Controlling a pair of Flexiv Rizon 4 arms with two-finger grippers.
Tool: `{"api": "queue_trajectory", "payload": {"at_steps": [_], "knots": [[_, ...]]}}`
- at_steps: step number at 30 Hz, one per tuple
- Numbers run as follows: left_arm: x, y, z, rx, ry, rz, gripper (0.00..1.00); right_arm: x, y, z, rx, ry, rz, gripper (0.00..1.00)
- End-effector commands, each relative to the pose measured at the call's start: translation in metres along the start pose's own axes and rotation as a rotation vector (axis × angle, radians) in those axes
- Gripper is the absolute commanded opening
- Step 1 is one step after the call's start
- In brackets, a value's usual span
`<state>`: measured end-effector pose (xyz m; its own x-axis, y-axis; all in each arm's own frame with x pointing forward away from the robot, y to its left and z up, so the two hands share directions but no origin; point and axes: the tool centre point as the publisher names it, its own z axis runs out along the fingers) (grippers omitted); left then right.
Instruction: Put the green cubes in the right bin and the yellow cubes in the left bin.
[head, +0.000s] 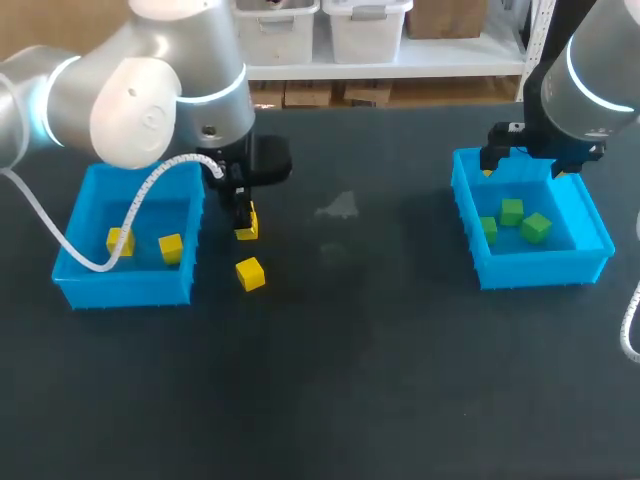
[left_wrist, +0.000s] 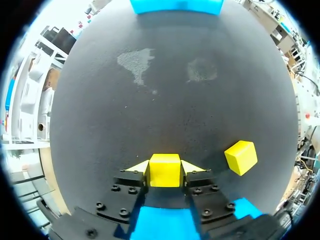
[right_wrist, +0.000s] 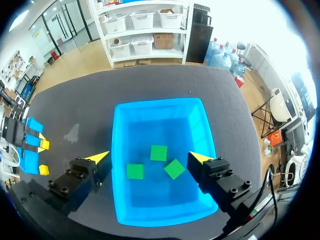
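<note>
My left gripper (head: 245, 222) (left_wrist: 165, 167) stands on the table just right of the left blue bin (head: 125, 290), shut on a yellow cube (left_wrist: 165, 170) (head: 247, 230), with both yellow tips against its sides. Beside it, a second yellow cube (head: 250, 273) (left_wrist: 241, 157) lies loose on the table. Two yellow cubes (head: 120, 240) (head: 171, 247) lie in the left bin. My right gripper (head: 522, 172) (right_wrist: 149, 157) hangs open above the right blue bin (head: 540, 268) (right_wrist: 117, 150), which holds three green cubes (right_wrist: 159, 152) (right_wrist: 135, 171) (right_wrist: 174, 168).
The dark table top (head: 340, 360) carries a pale smudge (head: 338, 206) near the middle. A white cable (head: 130, 215) from my left arm loops over the left bin. The right bin's edge (left_wrist: 175, 5) lies far ahead of the left gripper.
</note>
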<state>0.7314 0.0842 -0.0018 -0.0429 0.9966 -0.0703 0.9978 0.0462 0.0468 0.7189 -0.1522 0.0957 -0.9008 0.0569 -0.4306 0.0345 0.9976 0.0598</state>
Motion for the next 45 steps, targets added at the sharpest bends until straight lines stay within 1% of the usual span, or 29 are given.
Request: {"api": "queue_trajectory", "payload": {"at_steps": [1,7,13,18,22,27,33,39,43,44,45], "knots": [[0.002,0.003,-0.005,-0.008,-0.014,-0.032,0.00,0.001,0.000,0.000,0.001,-0.004,0.001,1.00],[-0.001,0.020,-0.032,-0.040,-0.083,-0.143,0.00,0.001,0.000,0.000,0.001,-0.004,0.001,1.00],[0.006,0.039,-0.061,-0.076,-0.149,-0.269,0.00,0.001,0.000,0.000,0.001,-0.004,0.001,1.00],[0.023,0.051,-0.082,-0.124,-0.172,-0.351,0.00,0.001,0.000,0.000,0.001,-0.004,0.001,1.00],[0.044,0.057,-0.095,-0.161,-0.184,-0.445,0.00,0.001,0.000,0.000,0.001,-0.004,0.001,1.00],[0.074,0.056,-0.100,-0.178,-0.171,-0.527,0.00,0.001,0.000,0.000,0.001,-0.004,0.001,1.00],[0.103,0.045,-0.101,-0.186,-0.156,-0.603,0.00,0.001,0.000,0.000,0.001,-0.004,0.001,1.00],[0.128,0.033,-0.094,-0.189,-0.125,-0.671,0.00,0.001,0.000,0.000,0.001,-0.004,0.001,1.00],[0.138,0.024,-0.088,-0.169,-0.103,-0.702,0.00,0.001,0.000,0.000,0.001,-0.004,0.001,1.00],[0.139,0.022,-0.087,-0.169,-0.100,-0.701,0.25,0.001,0.000,0.000,0.001,-0.004,0.001,1.00],[0.140,0.021,-0.086,-0.168,-0.097,-0.703,0.98,0.001,0.000,0.000,0.001,-0.004,0.001,1.00]]}}
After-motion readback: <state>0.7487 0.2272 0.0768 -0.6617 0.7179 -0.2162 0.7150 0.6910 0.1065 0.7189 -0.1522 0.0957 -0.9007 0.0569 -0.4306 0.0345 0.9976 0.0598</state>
